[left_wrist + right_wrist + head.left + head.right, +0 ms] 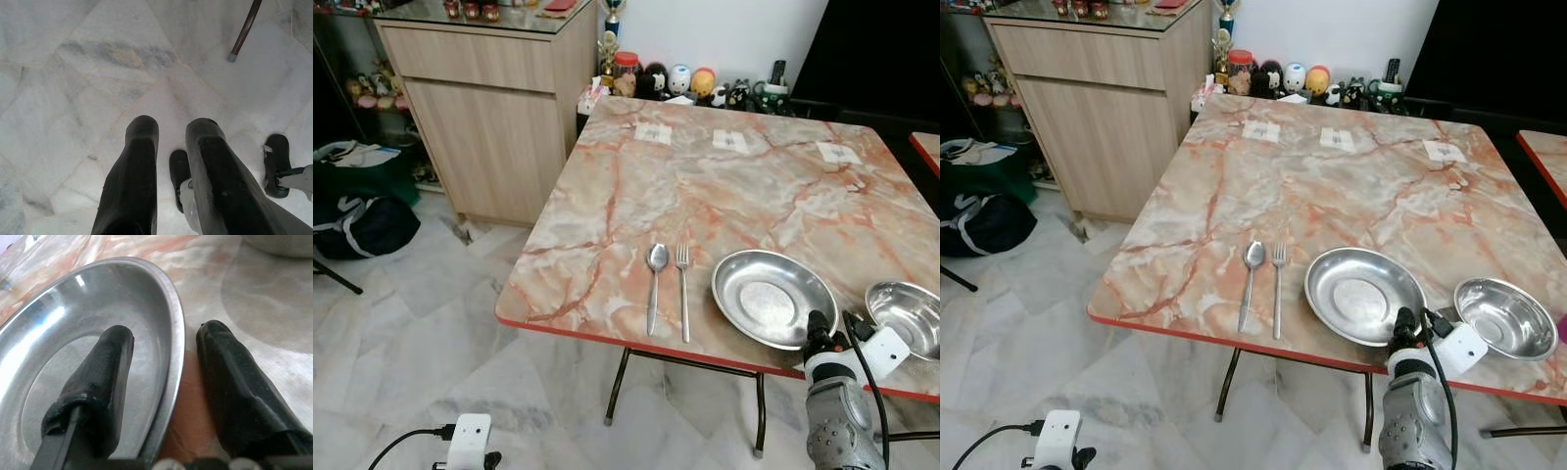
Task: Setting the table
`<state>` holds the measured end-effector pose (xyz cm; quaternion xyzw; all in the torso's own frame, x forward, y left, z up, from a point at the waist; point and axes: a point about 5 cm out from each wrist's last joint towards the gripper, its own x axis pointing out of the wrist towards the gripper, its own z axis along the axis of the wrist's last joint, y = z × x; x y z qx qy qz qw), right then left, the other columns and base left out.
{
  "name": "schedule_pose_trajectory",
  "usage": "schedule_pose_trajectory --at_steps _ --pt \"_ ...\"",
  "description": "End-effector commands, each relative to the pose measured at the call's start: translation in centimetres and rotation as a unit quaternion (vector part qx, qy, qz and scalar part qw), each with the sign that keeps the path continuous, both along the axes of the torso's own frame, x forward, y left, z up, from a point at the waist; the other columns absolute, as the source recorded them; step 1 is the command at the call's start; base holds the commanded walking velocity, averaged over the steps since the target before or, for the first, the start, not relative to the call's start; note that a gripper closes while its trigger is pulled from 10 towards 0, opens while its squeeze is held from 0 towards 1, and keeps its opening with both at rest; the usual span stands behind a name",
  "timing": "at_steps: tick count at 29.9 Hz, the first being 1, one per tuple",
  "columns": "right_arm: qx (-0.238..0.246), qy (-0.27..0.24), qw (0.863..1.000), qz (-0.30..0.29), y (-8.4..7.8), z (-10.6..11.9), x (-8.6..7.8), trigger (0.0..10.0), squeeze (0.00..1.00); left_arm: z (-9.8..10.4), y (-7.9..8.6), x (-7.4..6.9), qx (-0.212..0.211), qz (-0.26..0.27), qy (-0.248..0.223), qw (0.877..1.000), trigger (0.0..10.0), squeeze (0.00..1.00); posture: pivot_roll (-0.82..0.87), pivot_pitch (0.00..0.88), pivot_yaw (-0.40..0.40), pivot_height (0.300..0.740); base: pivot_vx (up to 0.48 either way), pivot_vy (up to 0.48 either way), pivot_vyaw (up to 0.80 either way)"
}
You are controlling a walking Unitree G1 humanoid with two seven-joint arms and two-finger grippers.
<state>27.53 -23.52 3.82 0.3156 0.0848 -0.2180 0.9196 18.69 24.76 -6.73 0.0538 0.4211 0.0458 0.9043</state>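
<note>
I have the right gripper (164, 352) at the near rim of the steel plate (771, 297), fingers apart and straddling the rim, one finger (100, 382) over the plate's inside, the other over the marble outside. Nothing is clamped yet; I judge this stance lets a pinch catch the thin edge, since a flat plate offers no other hold. From the head camera the plate sits at about 5 o'clock on the marble table (705, 186), close to the red front edge. The spoon (655, 282) and fork (682, 289) lie side by side at the plate's 9 o'clock, handles toward me, which reads as a place setting half laid. A steel bowl (907, 315) rests at the plate's 3 o'clock, apart from it. The left gripper (171, 147) hangs idle over the floor tiles (73, 73), fingers narrowly parted and empty.
</note>
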Motion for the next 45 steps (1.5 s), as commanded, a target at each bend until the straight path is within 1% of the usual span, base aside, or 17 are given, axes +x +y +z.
schedule_pose_trajectory --at_steps 1,2,16,22,24,26,28,29,30,32,35,36,39,42,44,45 --pt "-0.008 0.017 1.000 0.015 0.2 -0.3 0.2 6.9 0.00 -0.4 -0.1 -0.6 -0.002 0.001 0.016 1.000 10.0 0.00 0.13 0.000 -0.083 0.740 0.000 0.000 0.00" --pt "-0.017 0.019 0.999 0.020 0.2 -0.3 0.2 0.0 0.00 -0.4 -0.1 -0.6 -0.002 0.001 0.016 1.000 10.0 0.00 0.13 0.000 -0.083 0.740 0.000 0.000 0.00" --pt "-0.023 0.018 0.999 0.026 0.5 -0.3 0.2 0.0 0.00 -0.4 -0.3 -0.5 0.001 -0.012 0.017 1.000 10.0 0.00 0.13 0.000 -0.083 0.740 0.000 0.000 0.00" --pt "-0.031 0.007 0.999 0.011 0.3 0.0 0.2 0.0 0.00 -0.4 -0.6 -0.4 0.004 -0.024 0.015 1.000 10.0 0.00 0.14 0.000 -0.085 0.740 0.000 0.000 0.00" --pt "-0.032 -0.020 0.999 -0.009 0.1 0.6 0.2 0.0 0.00 -0.4 -0.7 -0.3 0.004 -0.027 0.013 1.000 10.0 0.00 0.14 0.000 -0.085 0.740 0.000 0.000 0.00" --pt "-0.032 -0.046 0.998 -0.016 0.1 1.2 0.3 0.0 0.00 -0.3 -0.7 -0.2 0.005 -0.028 0.013 1.000 10.0 0.00 0.14 0.000 -0.085 0.740 0.000 0.000 0.00" --pt "-0.034 -0.070 0.997 -0.015 0.3 1.8 0.4 0.0 0.00 -0.3 -0.7 -0.2 0.005 -0.029 0.012 0.999 10.0 0.00 0.14 0.001 -0.083 0.740 0.000 0.000 0.00" --pt "-0.032 -0.095 0.995 -0.014 0.5 2.4 0.5 0.0 0.00 -0.3 -0.7 -0.1 0.005 -0.030 0.011 0.999 10.0 0.00 0.14 0.001 -0.083 0.740 0.000 0.000 0.00" --pt "-0.032 -0.095 0.995 -0.014 0.5 2.4 0.5 0.0 0.00 -0.3 -0.7 -0.1 0.005 -0.030 0.011 0.999 10.0 0.00 0.14 0.001 -0.083 0.740 0.000 0.000 0.00" --pt "-0.028 -0.130 0.991 -0.016 0.6 3.3 0.7 0.0 0.00 -0.2 -0.7 0.0 0.005 -0.032 0.009 0.999 10.0 0.00 0.14 0.004 -0.082 0.740 0.000 0.000 0.00" --pt "-0.027 -0.152 0.988 -0.011 0.9 3.9 1.0 0.0 0.00 -0.2 -0.7 0.1 0.006 -0.031 0.007 0.999 10.0 0.00 0.14 0.009 -0.082 0.740 0.000 0.000 0.00" --pt "-0.029 -0.174 0.984 -0.007 1.1 4.6 1.2 0.0 0.00 -0.1 -0.7 0.2 0.007 -0.030 0.004 1.000 10.0 0.00 0.14 0.014 -0.081 0.740 0.000 0.000 0.00" --pt "-0.025 -0.195 0.980 -0.009 1.3 5.3 1.5 0.0 0.00 0.0 -0.7 0.3 0.008 -0.028 0.001 1.000 10.0 0.00 0.14 0.017 -0.080 0.740 0.000 0.000 0.00" --pt "-0.002 -0.246 0.969 0.008 1.8 6.8 1.8 0.0 0.00 0.0 -0.6 0.4 0.008 -0.029 0.000 1.000 10.0 0.00 0.14 0.022 -0.079 0.740 0.000 0.000 0.00" --pt "0.043 -0.286 0.957 0.028 2.5 8.0 1.9 0.0 0.00 0.0 -0.6 0.4 0.009 -0.029 0.000 1.000 10.0 0.00 0.14 0.022 -0.079 0.740 0.000 0.000 0.00" --pt "0.052 -0.301 0.951 0.045 2.9 8.5 1.9 0.0 0.00 0.0 -0.6 0.3 0.009 -0.030 0.001 1.000 10.0 0.00 0.13 0.022 -0.079 0.740 0.000 0.000 0.00"
